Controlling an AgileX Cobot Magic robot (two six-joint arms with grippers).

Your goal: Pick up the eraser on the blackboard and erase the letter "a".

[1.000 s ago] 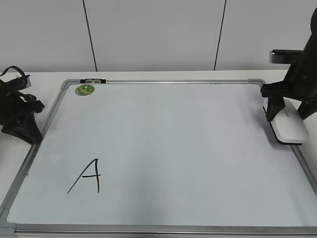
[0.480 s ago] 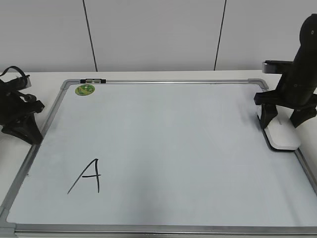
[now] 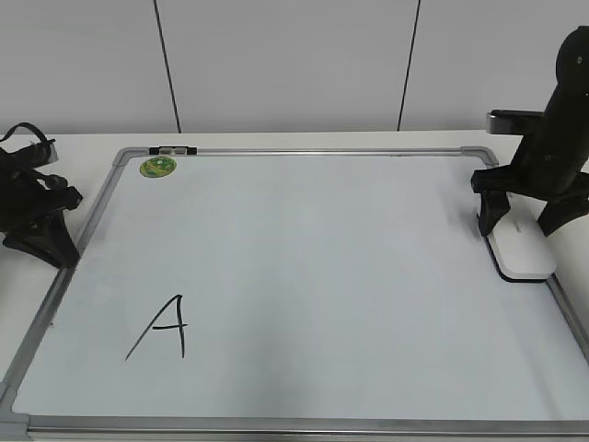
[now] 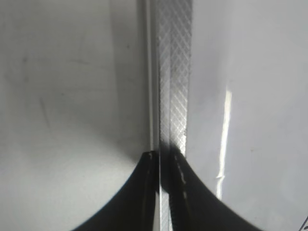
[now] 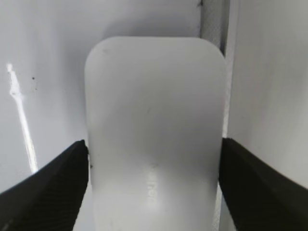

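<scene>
Front-left on the blackboard (image 3: 322, 258) stands only a tall capital "A" (image 3: 164, 329); no small letter "a" shows anywhere, so the wiping looks finished, I'd say.

Mid-board, far right: the eraser (image 3: 523, 247) lies partly on the board, partly over the silver frame (image 3: 563, 299). The right gripper (image 3: 521, 228) straddles it from above, one jaw at each long side. The wrist view can't settle whether they're pressing or merely alongside. If this is the let-go, the jaws should part evenly and the arm should rise straight up, so the eraser neither drags nor tips. If it's a grasp, the squeeze should be square across the middle.

The eraser itself is a smooth white block with rounded corners, faint grey lettering and a dark strip underneath.

Across at the left edge, the left gripper (image 3: 55, 249) sits closed on the frame's edge, holding the board. Beyond, a green sticker (image 3: 157, 167) marks the far corner.
</scene>
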